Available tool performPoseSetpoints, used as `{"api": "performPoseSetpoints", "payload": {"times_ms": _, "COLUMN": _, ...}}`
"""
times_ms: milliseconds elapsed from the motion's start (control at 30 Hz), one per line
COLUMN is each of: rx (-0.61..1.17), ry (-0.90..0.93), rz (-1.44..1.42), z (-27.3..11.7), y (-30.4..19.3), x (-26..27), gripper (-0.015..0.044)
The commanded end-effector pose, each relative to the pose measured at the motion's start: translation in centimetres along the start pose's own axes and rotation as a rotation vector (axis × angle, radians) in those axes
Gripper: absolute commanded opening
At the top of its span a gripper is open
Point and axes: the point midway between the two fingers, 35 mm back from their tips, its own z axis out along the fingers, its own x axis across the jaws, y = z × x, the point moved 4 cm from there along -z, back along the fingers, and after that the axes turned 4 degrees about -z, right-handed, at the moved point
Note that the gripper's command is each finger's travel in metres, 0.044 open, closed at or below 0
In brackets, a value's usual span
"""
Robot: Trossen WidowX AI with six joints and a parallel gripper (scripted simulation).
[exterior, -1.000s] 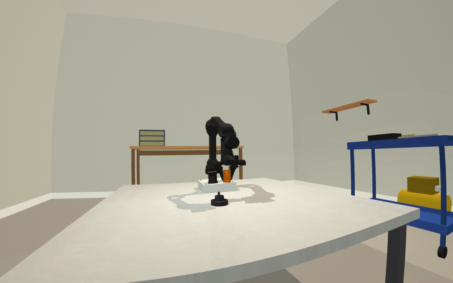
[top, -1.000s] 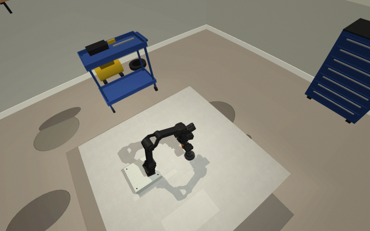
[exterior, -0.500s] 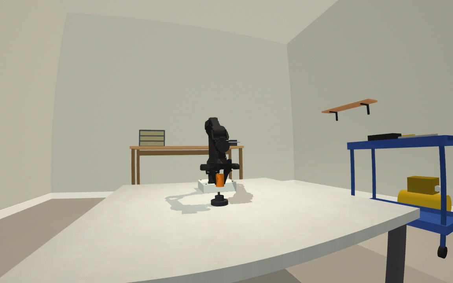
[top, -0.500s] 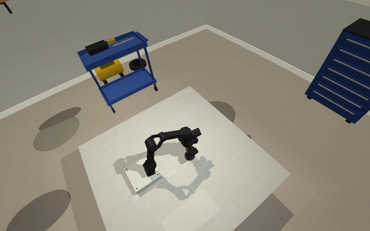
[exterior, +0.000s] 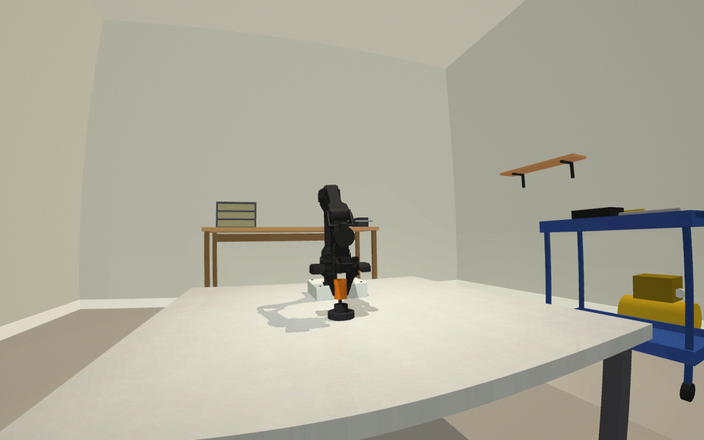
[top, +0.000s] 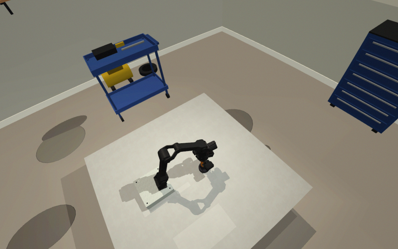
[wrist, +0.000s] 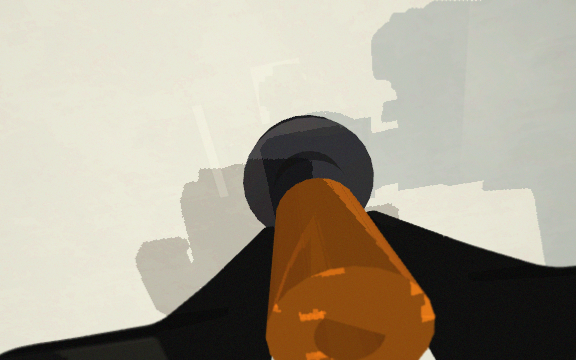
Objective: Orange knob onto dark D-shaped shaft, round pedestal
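Observation:
My gripper (exterior: 340, 293) (wrist: 320, 228) is shut on the orange knob (top: 202, 164) (exterior: 340, 285) (wrist: 313, 200), one black finger on each side. The knob is close to upright, and its D-shaped hole shows as a darker patch in its top face in the wrist view. The round dark pedestal (top: 203, 170) (exterior: 341, 315) (wrist: 308, 127) stands on the table below it. In the exterior view, a short length of the dark shaft (exterior: 340, 302) shows between knob and pedestal. The knob's lower end is at about the shaft's top; whether they touch I cannot tell. The shaft's flat side is hidden.
The arm's pale base block (top: 155, 198) (exterior: 319, 289) is on the table (top: 256, 179) (exterior: 398, 355), behind the pedestal in the exterior view. A blue cart (top: 138, 92) (exterior: 617, 221) and a blue drawer cabinet (top: 376, 80) stand on the floor away from the table.

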Motion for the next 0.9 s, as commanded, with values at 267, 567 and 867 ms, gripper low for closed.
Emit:
{"api": "performPoseSetpoints", "payload": {"times_ms": 267, "rx": -0.006, "ry": 0.002, "rz": 0.000, "z": 0.01, "y": 0.25, "x": 0.07, "gripper": 0.0000}}
{"api": "performPoseSetpoints", "payload": {"times_ms": 567, "rx": -0.006, "ry": 0.002, "rz": 0.000, "z": 0.14, "y": 0.14, "x": 0.05, "gripper": 0.0000}}
{"api": "performPoseSetpoints", "payload": {"times_ms": 867, "rx": -0.006, "ry": 0.002, "rz": 0.000, "z": 0.18, "y": 0.15, "x": 0.02, "gripper": 0.0000}}
